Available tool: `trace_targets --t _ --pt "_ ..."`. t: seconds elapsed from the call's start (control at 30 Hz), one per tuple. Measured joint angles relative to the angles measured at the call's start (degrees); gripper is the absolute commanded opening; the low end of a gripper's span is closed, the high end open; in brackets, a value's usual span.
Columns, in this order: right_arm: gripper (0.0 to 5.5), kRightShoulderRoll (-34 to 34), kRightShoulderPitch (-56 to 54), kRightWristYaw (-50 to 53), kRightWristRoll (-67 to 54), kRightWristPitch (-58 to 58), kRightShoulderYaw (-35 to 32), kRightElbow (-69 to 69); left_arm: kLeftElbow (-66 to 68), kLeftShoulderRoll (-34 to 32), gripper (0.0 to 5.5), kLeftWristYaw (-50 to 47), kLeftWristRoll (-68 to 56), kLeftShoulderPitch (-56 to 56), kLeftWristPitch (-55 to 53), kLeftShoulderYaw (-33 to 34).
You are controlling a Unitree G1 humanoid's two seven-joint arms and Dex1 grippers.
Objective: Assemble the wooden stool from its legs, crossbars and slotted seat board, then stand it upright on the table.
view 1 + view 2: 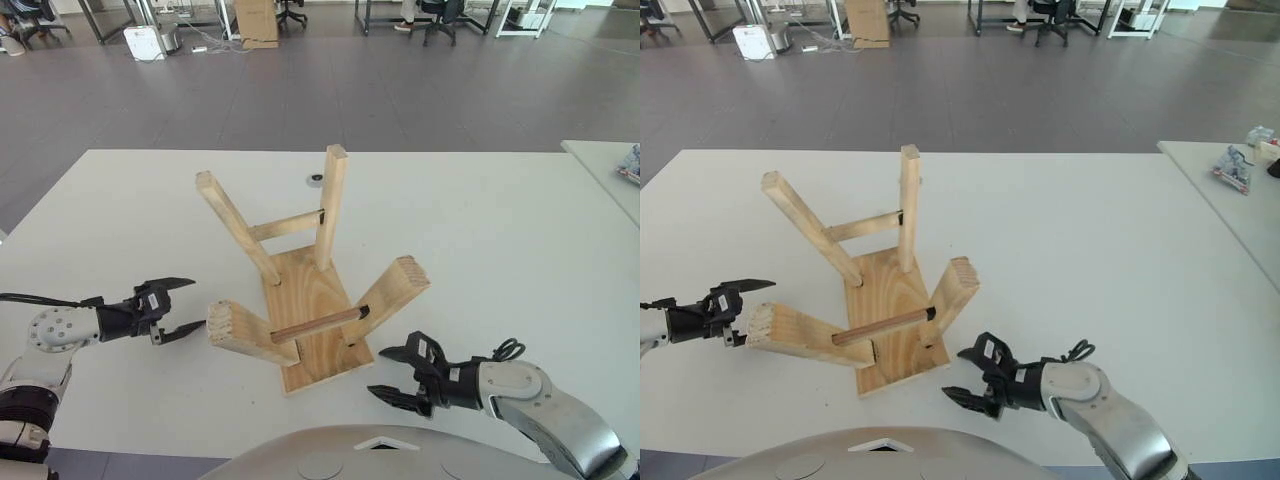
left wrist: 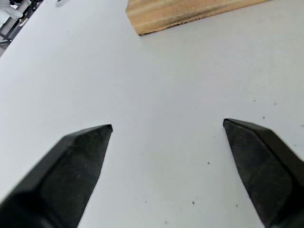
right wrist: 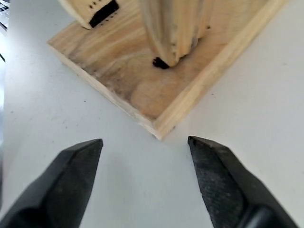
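Observation:
The wooden stool stands upside down on the white table [image 1: 500, 250]. Its seat board [image 1: 310, 335] lies flat, and its legs point up and splay outward. A pale crossbar [image 1: 285, 226] joins the two far legs, and a dark crossbar [image 1: 315, 325] joins the two near legs. My left gripper [image 1: 196, 304] is open just left of the end of the near left leg [image 1: 245, 337], close to it but apart. My right gripper [image 1: 376, 371] is open, low over the table, just off the seat board's near right corner [image 3: 159, 126]. Neither gripper holds anything.
A small round fitting [image 1: 316, 180] sits in the tabletop behind the stool. A second table [image 1: 610, 170] stands at the far right with small items [image 1: 1235, 168] on it. Bare tabletop surrounds the stool on all sides.

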State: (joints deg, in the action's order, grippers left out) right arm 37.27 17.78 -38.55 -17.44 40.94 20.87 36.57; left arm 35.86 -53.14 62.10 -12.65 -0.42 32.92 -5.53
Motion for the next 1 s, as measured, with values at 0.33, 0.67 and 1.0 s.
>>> trace_targets --t 0.33,0.67,1.0 --pt "3.36 -12.2 -8.4 16.5 6.3 9.3 -1.4 -4.0 13.6 0.8 4.31 -0.7 9.0 -16.4 1.8 -3.7" --pt "3.36 -12.2 -11.9 14.6 6.7 2.6 -1.5 -10.8 36.4 19.4 4.31 -30.5 31.8 -48.1 5.5 -12.7" --pt "3.36 -12.4 -11.8 10.3 4.6 -0.1 -1.5 -12.6 38.0 17.9 4.31 -30.3 33.2 -40.4 13.8 -12.9"
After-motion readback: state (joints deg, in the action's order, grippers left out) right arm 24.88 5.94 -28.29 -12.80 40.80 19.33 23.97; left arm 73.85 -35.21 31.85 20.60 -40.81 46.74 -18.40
